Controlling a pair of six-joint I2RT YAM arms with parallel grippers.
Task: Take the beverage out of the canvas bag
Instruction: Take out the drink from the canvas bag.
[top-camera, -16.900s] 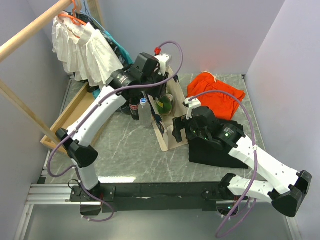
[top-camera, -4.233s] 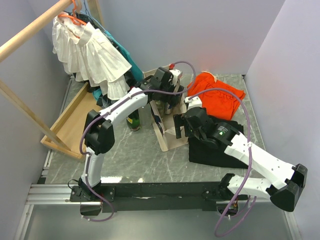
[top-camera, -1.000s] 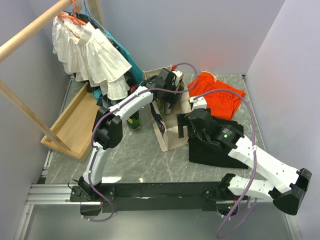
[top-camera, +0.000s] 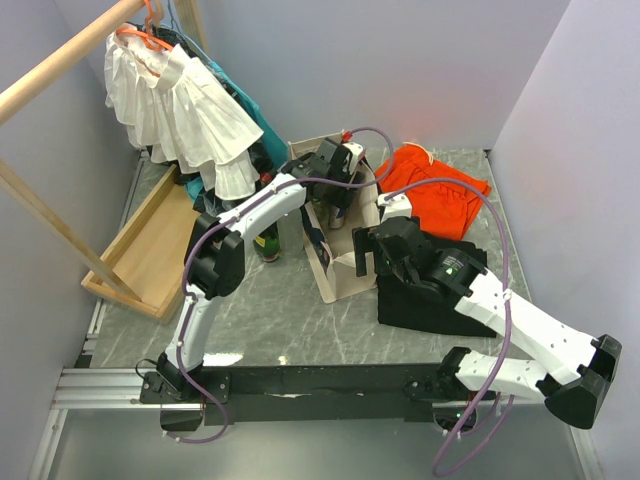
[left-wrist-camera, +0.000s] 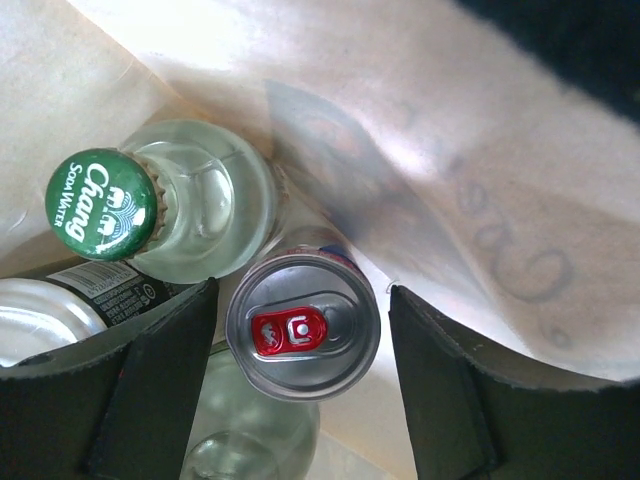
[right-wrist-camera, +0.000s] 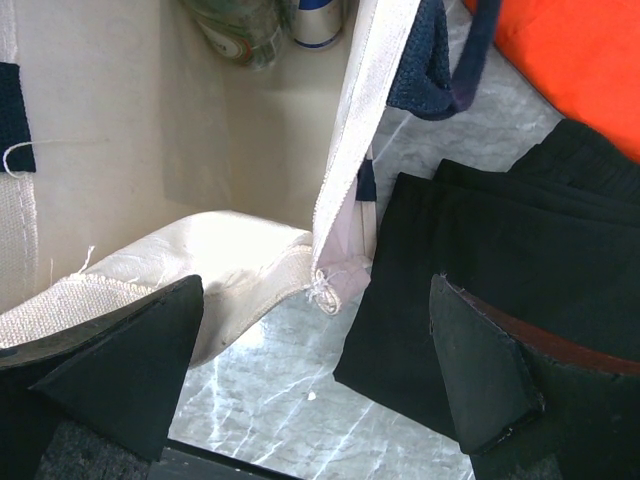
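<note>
Near edge: both arm bases are at the front of the marble table (top-camera: 260, 310).

Right arm: the right gripper (right-wrist-camera: 318, 290) hangs over the near end of the canvas bag (top-camera: 345, 275). Its jaws stand wide apart and hold nothing. In the right wrist view the bag's near-right wall edge, with frayed threads, runs up between the two fingers (right-wrist-camera: 120, 360) without touching either one. Under the right-hand finger lies a folded black fabric (top-camera: 425, 305), which sits on the table against the bag's right side. One navy blue strap handle (right-wrist-camera: 430, 55) droops over that wall.

Bag: it lies lengthwise away from the arms, with its mouth open upward.

Left arm: it reaches across and down into the far end of the bag. The left gripper (left-wrist-camera: 302, 290) is apart and straddles a can (left-wrist-camera: 302, 330) with a silver top and a red pull tab. A thin gap shows on each side of the can, so the pads are not touching it. The can stands upright inside the bag, close to the inner canvas wall.

Also in the bag: a clear bottle with a green Chang cap (left-wrist-camera: 100, 205) touches the can on its left. A second clear bottle (left-wrist-camera: 250, 440) shows below the can, and a black-labelled can (left-wrist-camera: 60, 305) is partly hidden behind the left finger.

Left of the bag, on the table, a dark bottle (top-camera: 265, 243) stands upright. A wooden tray (top-camera: 150, 245) sits further left.

Far side: an orange cloth (top-camera: 440, 185) lies behind the bag to the right, and a white garment (top-camera: 185, 110) hangs on a hanger at the far left.
</note>
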